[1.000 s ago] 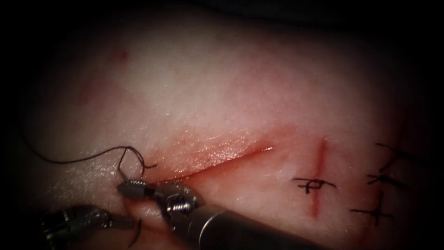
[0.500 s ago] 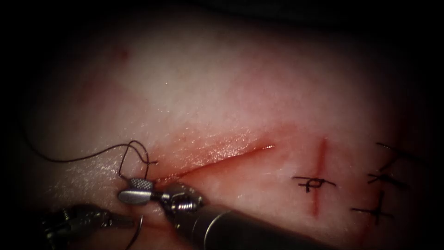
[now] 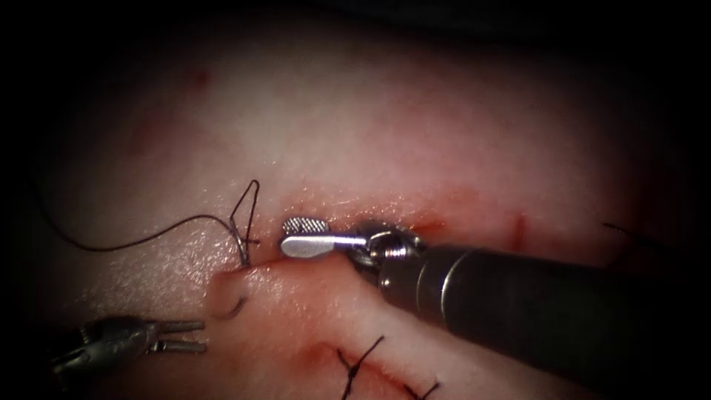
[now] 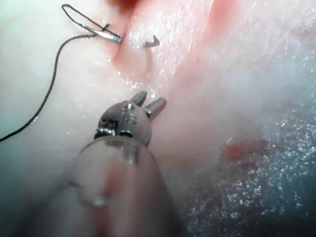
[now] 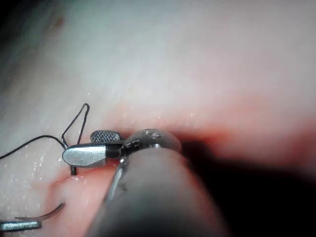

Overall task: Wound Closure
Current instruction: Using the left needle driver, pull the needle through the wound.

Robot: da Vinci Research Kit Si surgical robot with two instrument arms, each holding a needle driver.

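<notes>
The right claw lies along the cut, its shaft coming in from the right and low over the tissue. Its two jaws are parted, the ribbed face of the upper one turned to the endoscope, and nothing is between them; the right wrist view shows the same released claw just beside the thread loop. The left claw sits at the lower left, clear of the cut, its two thin jaws slightly apart and almost parallel. It grasps nothing either, and in the left wrist view it hovers near the raised fold without touching the needle. The needle is in the tissue at the cut's left end, held by neither tool. A short dark arc of it shows on the near side of the fold, and its other end shows at the far side, close to where the thread begins. The same two ends show apart in the left wrist view. The thread rises from the needle's far end in a narrow upright loop, then trails away to the left over the tissue. Dark stitches cross a second red line below the right shaft.
</notes>
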